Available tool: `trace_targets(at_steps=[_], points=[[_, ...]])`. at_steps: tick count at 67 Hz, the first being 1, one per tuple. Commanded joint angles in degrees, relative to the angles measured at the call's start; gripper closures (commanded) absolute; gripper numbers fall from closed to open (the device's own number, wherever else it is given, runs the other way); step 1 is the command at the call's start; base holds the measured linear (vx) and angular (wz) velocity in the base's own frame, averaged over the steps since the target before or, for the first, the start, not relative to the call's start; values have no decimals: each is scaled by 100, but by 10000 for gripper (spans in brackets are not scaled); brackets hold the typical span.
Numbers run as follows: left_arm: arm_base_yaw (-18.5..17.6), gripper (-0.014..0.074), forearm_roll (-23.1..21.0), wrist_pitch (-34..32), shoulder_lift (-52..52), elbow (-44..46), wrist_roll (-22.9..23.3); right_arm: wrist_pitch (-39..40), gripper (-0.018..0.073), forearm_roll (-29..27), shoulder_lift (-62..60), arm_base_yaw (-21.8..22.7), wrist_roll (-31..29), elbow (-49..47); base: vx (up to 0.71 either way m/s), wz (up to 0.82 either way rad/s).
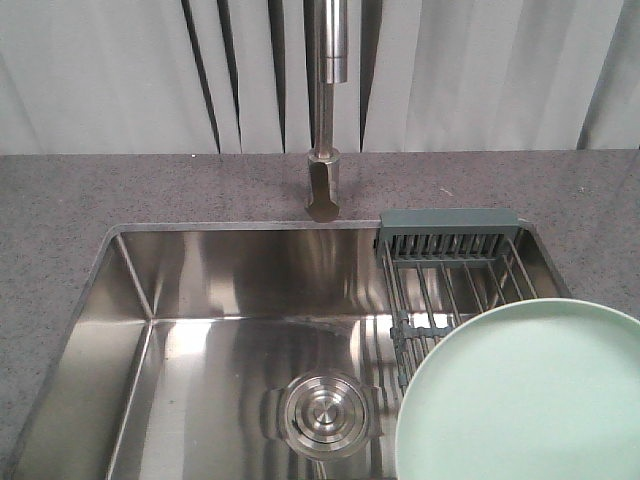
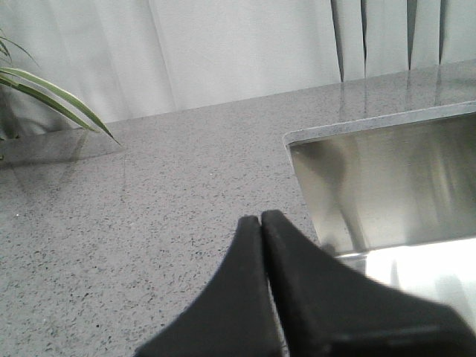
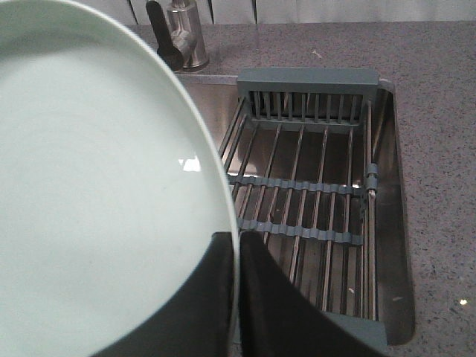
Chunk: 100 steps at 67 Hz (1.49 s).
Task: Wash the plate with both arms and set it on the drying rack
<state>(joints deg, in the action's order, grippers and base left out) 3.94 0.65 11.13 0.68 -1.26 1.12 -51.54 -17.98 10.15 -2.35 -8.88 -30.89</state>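
Right gripper [image 3: 238,239] pinches plate [image 3: 97,186] by rim, holding it over sink [image 1: 200,270] just beside drying rack [image 3: 306,78] (edge grip probably leaves face free for washing). Left gripper [image 2: 261,219] pressed together, empty, above counter [image 2: 149,208] at sink's corner.

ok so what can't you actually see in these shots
Front view: the plate is cut off by the right and bottom edges.
Front view: the drying rack has its near end behind the plate; right wrist view, its left side too.
Front view: the faucet is cut off by the top edge.
Front view: the right gripper is out of frame.
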Motion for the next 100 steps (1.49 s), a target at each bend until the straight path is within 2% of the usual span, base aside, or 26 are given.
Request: trace_targets(at_steps=[1,55,60,71,75,79,88,92,100], points=[[-32,603,-9,-416,74,122,42,408,561,-70,65,28,-12,-138,0,0],[-32,603,-9,-487,74,122,50,408,561,-70,65,28,-12,-138,0,0],[-32,603,-395,-491,74,158,408,408,561,-70,65,28,-12,-138,0,0],[-32,603,-1954,-437,74,159,1759,408,561,-70,65,28,-12,-138,0,0],[-32,603,-2386,-432,74,159,2076,408,561,-70,65,28,-12,-138,0,0],[-32,603,-2654,-432,74,159,2190,408,561,-70,65,28,-12,-138,0,0],[-32,603,-2786,-495,74,159,2201,408,561,-70,65,28,-12,-138,0,0],[-32,603,-2977,-485,74,159,2293,408,561,-70,65,28,-12,-138,0,0],[-32,603,-3772,-448,74,159,2620,408,561,-70,65,28,-12,-138,0,0]])
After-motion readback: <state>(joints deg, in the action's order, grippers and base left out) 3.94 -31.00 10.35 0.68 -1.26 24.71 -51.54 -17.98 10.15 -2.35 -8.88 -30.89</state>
